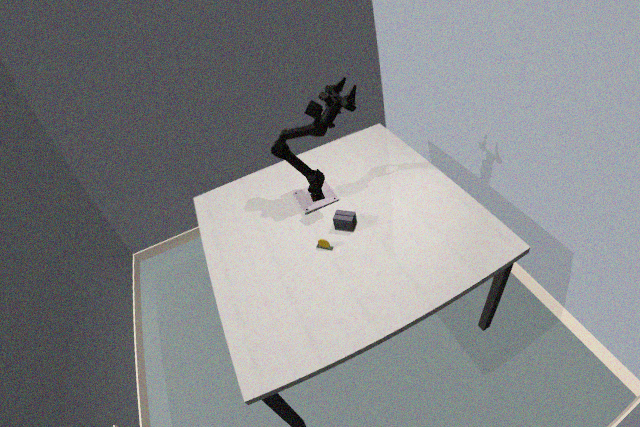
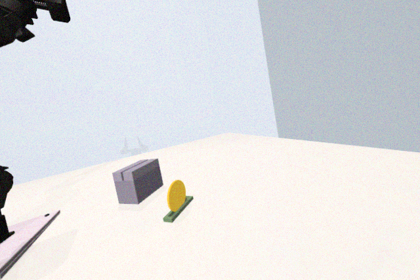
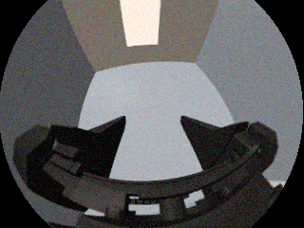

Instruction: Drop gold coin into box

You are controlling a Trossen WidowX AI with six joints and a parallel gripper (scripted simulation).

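The gold coin (image 1: 323, 243) (image 2: 176, 195) stands upright on its edge in the dark-green holder (image 1: 326, 247) (image 2: 168, 217) on the white table (image 1: 361, 282) (image 2: 305, 202). The closed grey box (image 1: 344, 219) (image 2: 137, 181) with a narrow slot (image 2: 130, 169) in its lid sits a short way behind the coin, nearer the arm's base. My gripper (image 1: 347, 87) (image 3: 154, 118) is open and empty. It is raised high above the back of the table and points up and away, toward the wall and ceiling. The coin and box do not show in the wrist view.
The arm's base plate (image 1: 315, 199) (image 2: 23, 236) sits just behind the box. Walls stand behind the table. A pale-rimmed floor area (image 1: 155, 308) surrounds the table.
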